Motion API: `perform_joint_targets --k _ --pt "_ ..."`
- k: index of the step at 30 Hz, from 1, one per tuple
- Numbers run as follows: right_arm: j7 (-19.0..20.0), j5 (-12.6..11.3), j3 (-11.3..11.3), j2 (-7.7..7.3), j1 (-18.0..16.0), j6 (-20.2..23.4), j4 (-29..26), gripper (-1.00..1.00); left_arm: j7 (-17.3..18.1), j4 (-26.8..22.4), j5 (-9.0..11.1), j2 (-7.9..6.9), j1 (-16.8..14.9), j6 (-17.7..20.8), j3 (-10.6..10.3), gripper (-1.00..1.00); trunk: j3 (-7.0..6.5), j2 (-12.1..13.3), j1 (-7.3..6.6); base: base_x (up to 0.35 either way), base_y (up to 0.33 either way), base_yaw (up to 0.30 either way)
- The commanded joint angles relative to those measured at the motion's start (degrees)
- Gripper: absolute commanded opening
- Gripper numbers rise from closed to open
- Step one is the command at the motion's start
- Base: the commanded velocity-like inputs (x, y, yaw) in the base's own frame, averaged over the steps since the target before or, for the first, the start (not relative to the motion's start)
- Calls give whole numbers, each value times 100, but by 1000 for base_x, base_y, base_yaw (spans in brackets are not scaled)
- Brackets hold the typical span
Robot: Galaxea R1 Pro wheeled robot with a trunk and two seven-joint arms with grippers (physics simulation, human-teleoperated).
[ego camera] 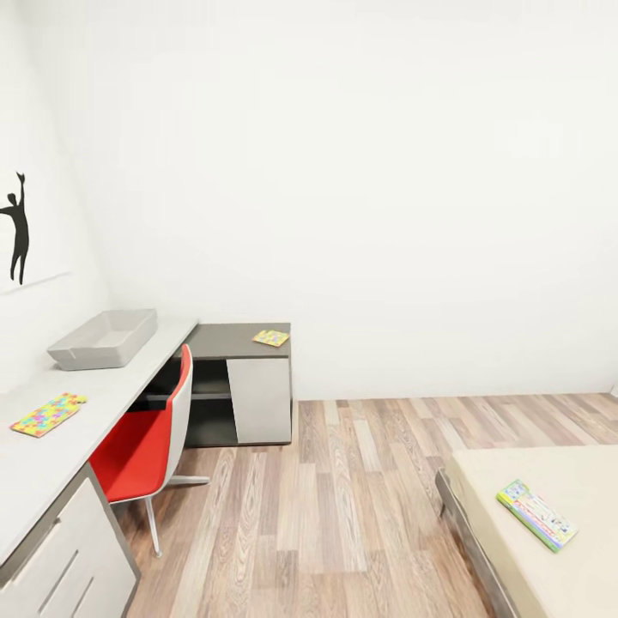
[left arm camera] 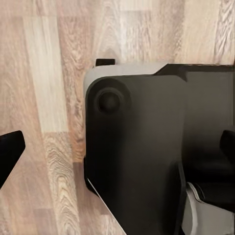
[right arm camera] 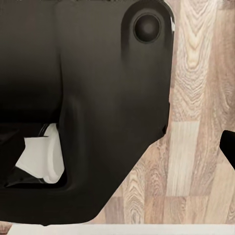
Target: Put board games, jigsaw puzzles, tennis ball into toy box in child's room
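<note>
Toy box (ego camera: pixel 103 338): far on the white bench (ego camera: pixel 34 463), left wall.
Jigsaw puzzles: one (ego camera: pixel 48 415) near on bench, one (ego camera: pixel 271 337) on dark unit.
Board game (ego camera: pixel 536 514): on bed (ego camera: pixel 566 549), right.
Floor (ego camera: pixel 343 498): wood planks.
Jaws: both open.

Your left gripper (left arm camera: pixel 117 152) points down at the floor over the dark base; one black fingertip (left arm camera: pixel 10 149) shows at 9 o'clock, another at 3. Your right wrist looks down likewise, a fingertip (right arm camera: pixel 229 147) at 3 o'clock.
</note>
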State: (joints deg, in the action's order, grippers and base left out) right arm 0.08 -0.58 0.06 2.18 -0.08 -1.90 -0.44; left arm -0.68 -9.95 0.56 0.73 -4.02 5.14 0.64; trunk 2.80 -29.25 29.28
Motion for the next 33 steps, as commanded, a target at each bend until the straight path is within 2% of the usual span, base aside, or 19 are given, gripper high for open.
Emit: perform_joint_targets --k 1,6,10,14,17,20,23,24,25,27,29,30,33 --pt "1 -8 -1 -1 -1 -12 -13 100 -6 -15 8 -1 -65 94 6 100 -7 32 -20 0 0 0" --pt "11 -11 -5 -47 -82 34 -156 100 9 -23 13 -3 -560 347 9 100 -97 233 -130 0 0 0" --pt "28 -35 -19 -141 -320 98 -412 100 25 -24 20 3 -950 524 13 100 -169 393 -218 0 0 0" --pt "33 -61 -78 -166 -582 307 -606 100 52 -67 25 0 -1275 834 14 100 -241 553 -306 0 0 0" --pt "35 -178 -244 -181 -846 656 -895 100 86 -221 30 2 -1567 1215 15 100 -277 634 -350 0 0 0" --pt "34 -285 -405 -189 -961 926 -1206 100 155 -435 31 0 -1681 1486 15 100 -277 634 -350 0 0 0" --pt "28 -393 -618 -160 -1028 1546 -1852 100 361 -895 31 -2 -1784 2017 11 100 -277 634 -350 0 0 0" --pt "25 -422 -695 -143 -1028 1957 -2299 100 496 -1173 31 -2 -1810 2323 9 100 -277 634 -350 0 0 0" --pt "24 -433 -726 -137 -1025 2178 -2549 100 568 -1319 31 -2 -1819 2478 8 100 -277 634 -350 0 0 0" --pt "21 -460 -795 -121 -1009 3054 -3661 100 862 -1928 27 -2 -1841 3092 7 100 -277 634 -350 0 0 0" --pt "20 -467 -820 -116 -999 3443 -4209 100 988 -2234 22 -6 -1847 3391 7 100 -277 634 -350 0 0 0" --pt "21 -474 -848 -112 -985 3783 -4691 100 1087 -2528 19 -8 -1850 3660 6 100 -277 634 -350 0 0 0" --pt "21 -482 -946 -107 -969 4290 -5429 100 1253 -3067 25 -43 -1854 4093 9 100 -277 634 -350 0 0 0"
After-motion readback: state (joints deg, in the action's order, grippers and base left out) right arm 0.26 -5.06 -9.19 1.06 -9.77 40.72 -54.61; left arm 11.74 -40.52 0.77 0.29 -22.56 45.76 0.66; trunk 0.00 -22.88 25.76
